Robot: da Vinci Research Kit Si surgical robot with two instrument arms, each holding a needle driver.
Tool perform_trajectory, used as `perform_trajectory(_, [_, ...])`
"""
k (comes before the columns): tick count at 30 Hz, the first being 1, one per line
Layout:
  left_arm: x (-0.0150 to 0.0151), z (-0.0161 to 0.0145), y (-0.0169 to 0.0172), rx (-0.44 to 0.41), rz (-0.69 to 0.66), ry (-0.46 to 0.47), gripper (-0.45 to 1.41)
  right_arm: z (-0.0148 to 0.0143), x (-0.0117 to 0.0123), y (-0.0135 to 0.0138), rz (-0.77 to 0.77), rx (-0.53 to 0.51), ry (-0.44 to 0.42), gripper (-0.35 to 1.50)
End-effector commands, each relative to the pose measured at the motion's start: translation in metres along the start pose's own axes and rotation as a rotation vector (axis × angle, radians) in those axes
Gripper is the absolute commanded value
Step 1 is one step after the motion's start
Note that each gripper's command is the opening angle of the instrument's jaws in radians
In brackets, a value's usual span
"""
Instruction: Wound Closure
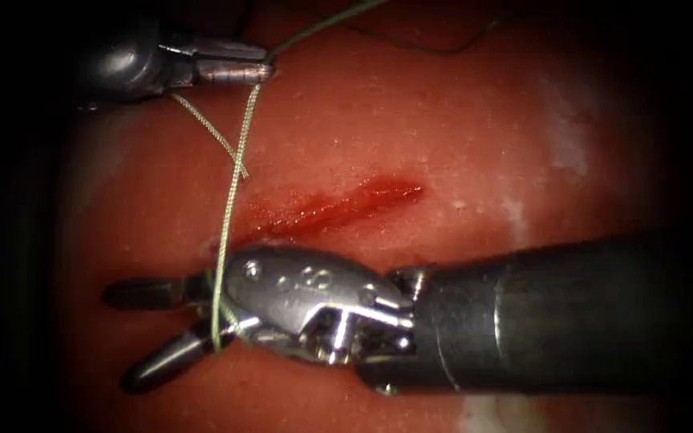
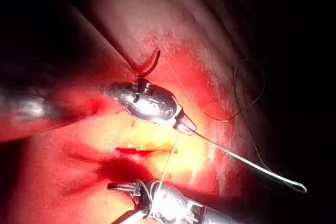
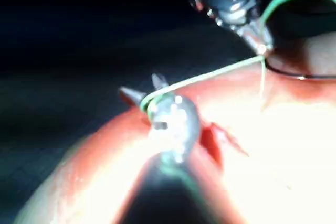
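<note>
Two needle drivers (image 1: pixel 162 333) (image 1: pixel 262 70), one thread (image 1: pixel 230 200) and one cut (image 1: pixel 338 210) on the tissue (image 1: pixel 475 120).

We are seeing the right tool (image 1: pixel 166 329) showing two dark, rounded, tapering jaws on a polished silver wrist with small pins, stamped marks and a hinge, all sitting on a thick matte black shaft. The left tool (image 1: pixel 262 68) is showing a bright silver tip joined to a dark grey rounded body.

- Left tool (image 2: pixel 185 126) grips the thread (image 2: pixel 236 156).
- Thread wraps the right tool (image 2: pixel 122 202), jaws apart, near the cut (image 2: pixel 142 152) in the tissue (image 2: pixel 199 82).
</note>
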Motion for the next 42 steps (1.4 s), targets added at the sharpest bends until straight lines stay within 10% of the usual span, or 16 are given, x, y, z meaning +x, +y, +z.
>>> perform_trajectory(1, [-0.0014, 0.0004, 0.0003, -0.005, -0.002, -0.003, -0.35, 0.0006, 0.0000, 0.0002, 0.005, 0.006, 0.015, 0.91])
perform_trajectory(25, [-0.0078, -0.0043, 0.0070, 0.017, -0.029, 0.040, -0.35, -0.0043, 0.0022, 0.0026, 0.095, -0.130, 0.320, 0.82])
perform_trajectory(42, [-0.0046, -0.0047, 0.0101, 0.090, -0.073, 0.151, -0.35, -0.0050, 0.0019, 0.0034, 0.090, -0.147, 0.310, 0.81])
